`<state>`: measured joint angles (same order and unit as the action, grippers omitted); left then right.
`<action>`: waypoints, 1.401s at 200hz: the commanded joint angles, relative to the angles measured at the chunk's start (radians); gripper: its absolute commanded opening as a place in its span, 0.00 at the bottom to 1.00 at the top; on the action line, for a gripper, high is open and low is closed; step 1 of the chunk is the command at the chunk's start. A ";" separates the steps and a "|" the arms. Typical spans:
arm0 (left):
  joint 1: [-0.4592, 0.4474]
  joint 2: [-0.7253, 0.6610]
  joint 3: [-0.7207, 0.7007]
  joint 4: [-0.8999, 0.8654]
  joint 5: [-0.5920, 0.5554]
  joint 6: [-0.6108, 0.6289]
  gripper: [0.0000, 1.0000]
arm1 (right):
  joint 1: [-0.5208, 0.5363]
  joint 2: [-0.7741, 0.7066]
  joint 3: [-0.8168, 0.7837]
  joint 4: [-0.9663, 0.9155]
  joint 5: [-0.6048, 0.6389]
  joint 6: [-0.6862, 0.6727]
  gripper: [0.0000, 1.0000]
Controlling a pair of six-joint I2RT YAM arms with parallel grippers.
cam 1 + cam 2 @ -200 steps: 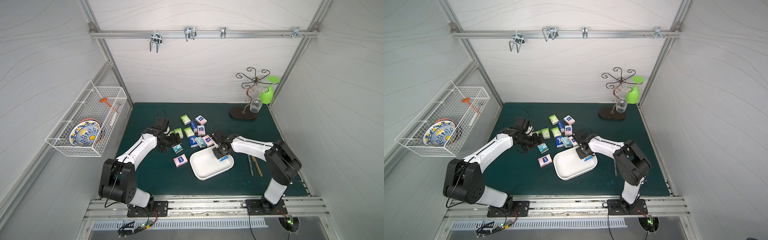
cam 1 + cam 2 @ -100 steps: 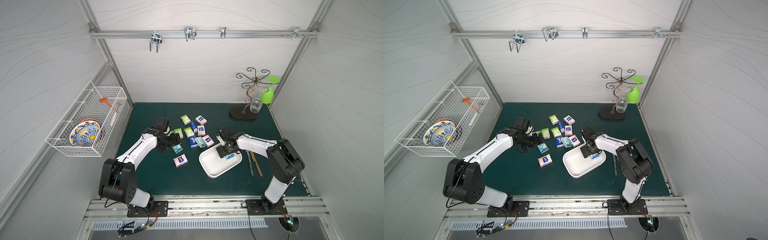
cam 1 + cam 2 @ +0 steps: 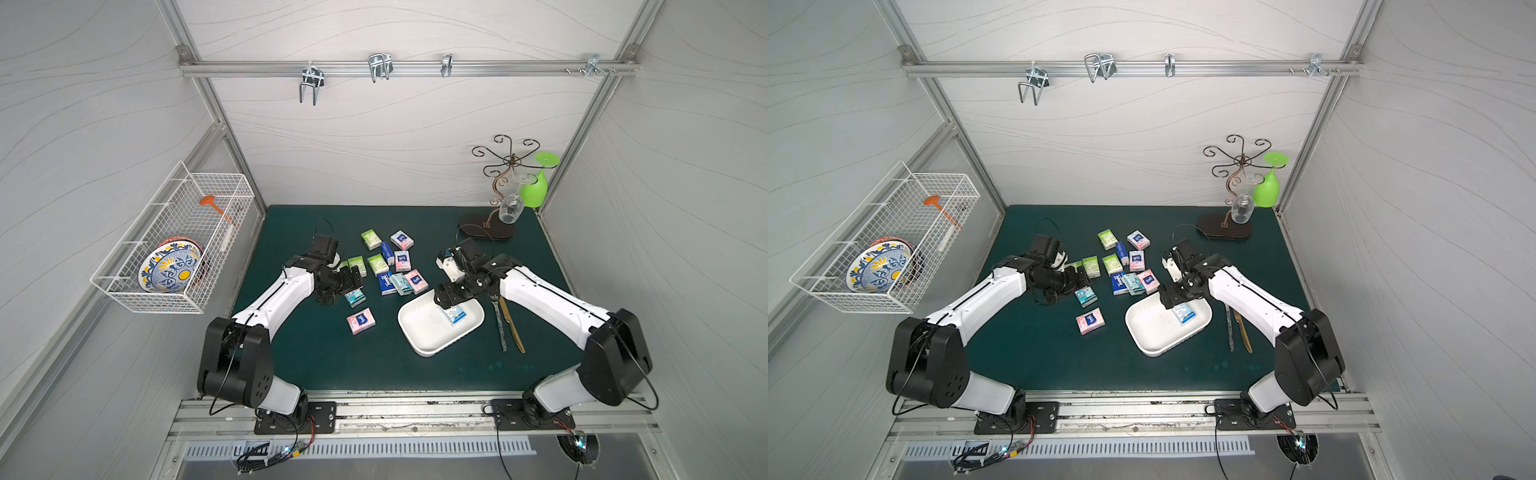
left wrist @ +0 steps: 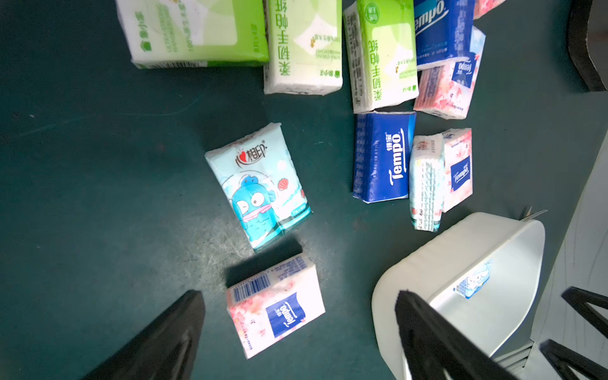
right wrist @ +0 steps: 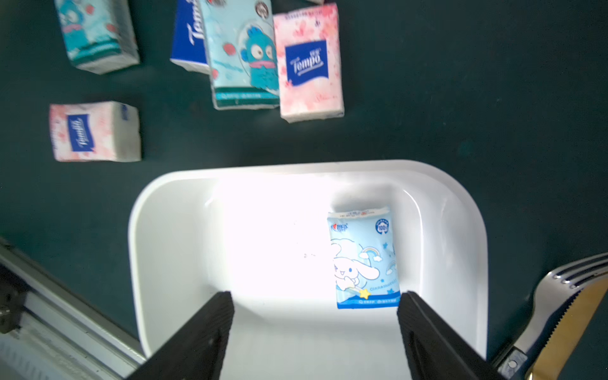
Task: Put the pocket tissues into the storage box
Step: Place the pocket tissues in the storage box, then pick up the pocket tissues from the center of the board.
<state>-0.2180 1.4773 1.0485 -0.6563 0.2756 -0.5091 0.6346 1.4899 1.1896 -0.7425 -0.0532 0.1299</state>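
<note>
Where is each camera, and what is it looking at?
Both top views: high at the front, looking down on the table; left arm and right arm show.
Left wrist: on the left arm, facing the pocket tissues; left gripper jaws open.
Right wrist: on the right arm, facing the storage box; right gripper jaws open.
Shared: both wrist views show the storage box and blue packet.

Mat [image 3: 374, 365]: dark green, plain.
Box [image 5: 144, 230]: plain white.
Pale blue packet [image 5: 362, 260]: white cartoon dog, rainbow, yellow star.
Pink packets [image 5: 309, 62]: blossom print, dark blue label, white lettering.
Teal packet [image 4: 260, 184]: blue cartoon fish, red shell.
Dark blue packet [image 4: 383, 156]: white lettering.
Green packets [image 4: 302, 42]: light green, pale panel.
My right pincer [image 5: 316, 296]: fingers [image 5: 197, 335] black, ribbed.
Knife [image 5: 566, 332]: gold.
Fork [image 5: 559, 286]: silver.
Plate [image 3: 170, 270]: white, blue scrolls, yellow accents.
Basket [image 3: 216, 187]: white wire.
</note>
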 commanded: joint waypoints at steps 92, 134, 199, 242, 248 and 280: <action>-0.005 -0.049 -0.037 -0.011 0.014 0.029 0.96 | 0.009 0.420 0.355 0.054 -0.071 -0.074 0.92; -0.004 -0.055 -0.043 -0.015 0.004 0.042 0.96 | 0.052 0.573 0.448 0.037 -0.003 -0.087 0.93; -0.004 -0.049 -0.045 -0.017 -0.002 0.052 0.96 | 0.054 0.651 0.506 0.038 0.104 -0.098 0.90; -0.004 -0.041 -0.043 -0.017 -0.001 0.050 0.96 | 0.017 0.669 0.524 0.038 0.093 -0.086 0.88; -0.004 -0.041 -0.041 -0.017 -0.001 0.050 0.96 | 0.011 0.668 0.525 0.040 0.084 -0.083 0.88; -0.005 -0.035 -0.036 -0.022 -0.004 0.052 0.96 | -0.009 0.659 0.525 0.061 0.030 -0.064 0.87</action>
<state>-0.2184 1.4403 1.0016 -0.6685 0.2840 -0.4717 0.6403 2.1372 1.6989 -0.6876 0.0162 0.0490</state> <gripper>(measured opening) 0.958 0.877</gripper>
